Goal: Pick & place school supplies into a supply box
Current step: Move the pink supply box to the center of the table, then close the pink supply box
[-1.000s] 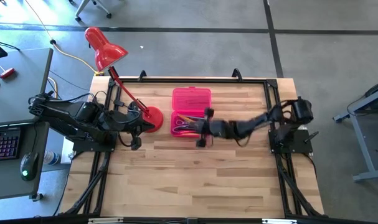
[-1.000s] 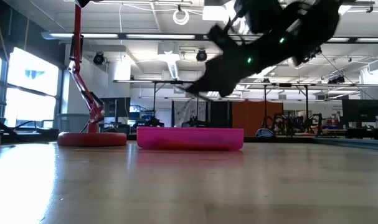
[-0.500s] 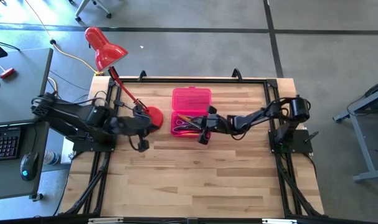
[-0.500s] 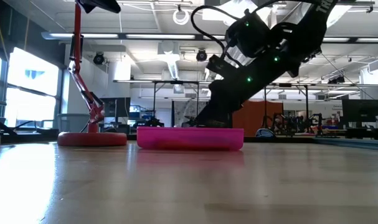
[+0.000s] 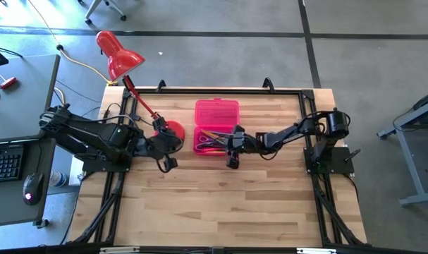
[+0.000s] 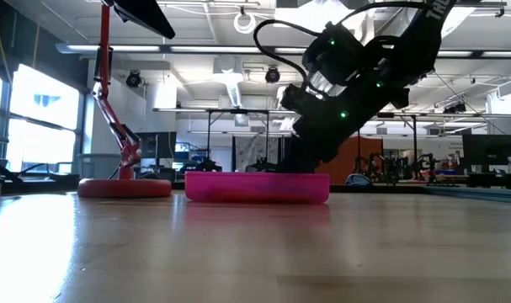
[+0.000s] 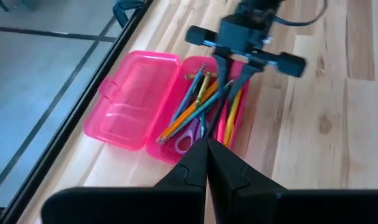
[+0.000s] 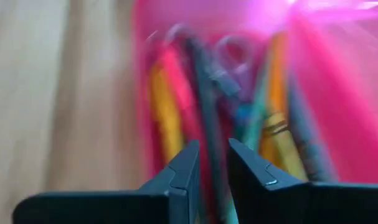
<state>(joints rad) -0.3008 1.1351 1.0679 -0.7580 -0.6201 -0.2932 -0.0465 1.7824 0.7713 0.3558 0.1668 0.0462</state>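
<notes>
Pink translucent plastic pencil case (image 5: 216,125) lies directly under the right gripper (image 7: 231,70); fingers slightly apart, empty, so lift straight clear of the pencils (image 7: 198,106)

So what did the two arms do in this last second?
The right hand dropped from above the supply box down into its tray among the pencils and pens, and its fingers parted a little. The left hand edged high above the table toward the box, shut and empty. The box, its open lid and the red lamp stayed put.
</notes>
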